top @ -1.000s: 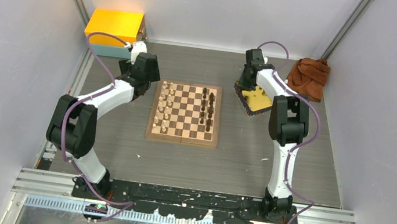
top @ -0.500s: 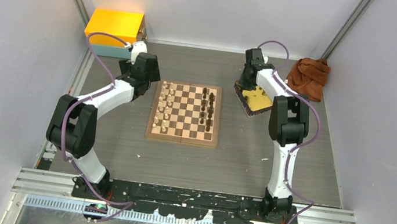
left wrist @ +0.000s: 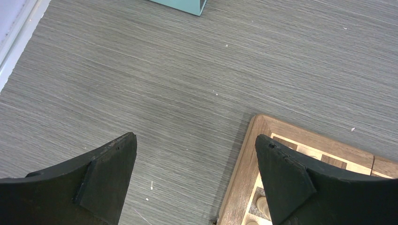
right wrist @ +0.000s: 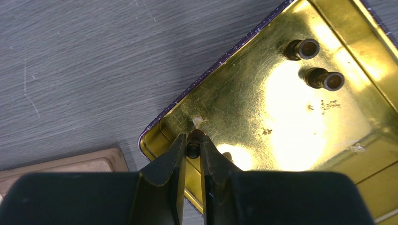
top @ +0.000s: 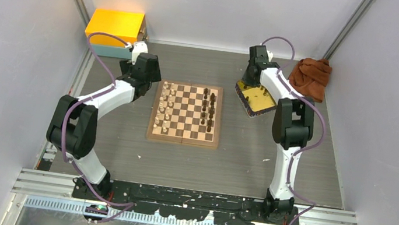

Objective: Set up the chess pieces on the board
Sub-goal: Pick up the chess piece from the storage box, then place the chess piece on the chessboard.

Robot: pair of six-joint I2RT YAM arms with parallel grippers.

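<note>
The board (top: 182, 140) lies flat in the middle of the desk (top: 120, 154). Cream pieces (top: 165, 108) stand in two columns along its left side, and dark pieces (top: 207, 110) stand along its right side. At the board's upper left corner the left tool (left wrist: 195, 140) hangs over bare desk with its fingers spread wide and nothing between them. To the right of the board, the right tool (right wrist: 193, 143) reaches into the upper left corner of a gold tray (right wrist: 281, 108), pinching one dark piece (right wrist: 195, 136). Whether that piece touches the tray floor I cannot tell. Two loose dark chessmen (right wrist: 324, 78) lie farther in, near each other. An orange box (top: 115, 27) sits at the far left and a brown cloth (top: 310, 75) at the far right.
</note>
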